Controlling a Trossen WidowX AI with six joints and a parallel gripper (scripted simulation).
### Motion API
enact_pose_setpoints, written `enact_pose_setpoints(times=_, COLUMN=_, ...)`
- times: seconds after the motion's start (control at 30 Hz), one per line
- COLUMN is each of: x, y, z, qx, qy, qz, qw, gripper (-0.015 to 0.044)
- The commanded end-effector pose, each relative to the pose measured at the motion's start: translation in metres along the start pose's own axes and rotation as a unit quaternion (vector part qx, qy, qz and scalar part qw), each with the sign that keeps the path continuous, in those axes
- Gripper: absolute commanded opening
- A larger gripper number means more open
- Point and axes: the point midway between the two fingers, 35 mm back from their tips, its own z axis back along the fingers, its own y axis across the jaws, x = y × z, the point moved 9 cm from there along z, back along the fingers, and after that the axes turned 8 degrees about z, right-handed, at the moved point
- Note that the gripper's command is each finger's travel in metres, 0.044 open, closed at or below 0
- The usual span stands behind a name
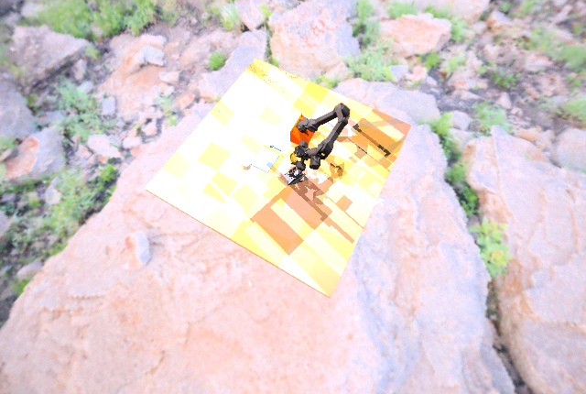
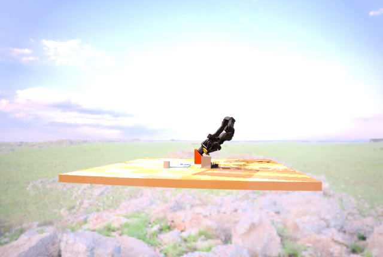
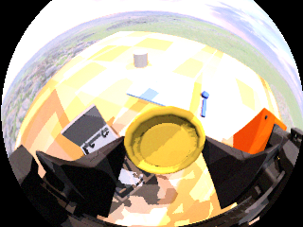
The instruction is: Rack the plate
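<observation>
My gripper (image 3: 165, 140) is shut on the yellow plate (image 1: 293, 158) (image 2: 205, 151) (image 3: 167, 144), with one dark finger at each side of its rim. The plate's round face is turned toward the wrist camera. It is held above the table. In the exterior view it shows small and slanted under the wrist. The dish rack (image 1: 294, 176) (image 2: 206, 162) (image 3: 85, 125), grey with dark rails, stands on the table just beyond the plate in the top view and to the left of it in the wrist view. No slot holds the plate. The slots are too small to make out clearly.
An orange block (image 1: 297, 136) (image 2: 197, 157) (image 3: 253, 134) stands by the arm's base. A grey cylinder (image 1: 246, 166) (image 2: 166, 164) (image 3: 140, 59), a blue utensil-like thing (image 1: 276, 147) (image 3: 204, 106) and a pale flat thing with a blue edge (image 1: 266, 161) lie farther out on the patterned table (image 2: 185, 183).
</observation>
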Motion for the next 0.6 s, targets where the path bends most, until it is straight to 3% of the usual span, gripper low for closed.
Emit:
enact_pose_setpoints(times=0.0, x=-0.01, y=-0.001, z=-0.004, qx=0.024, qy=-0.043, qz=0.029, qw=0.998, gripper=0.0)
enact_pose_setpoints(times=0.57, x=-0.05, y=-0.011, z=-0.013, qx=0.132, qy=-0.19, qz=0.107, qw=0.967, gripper=0.0)
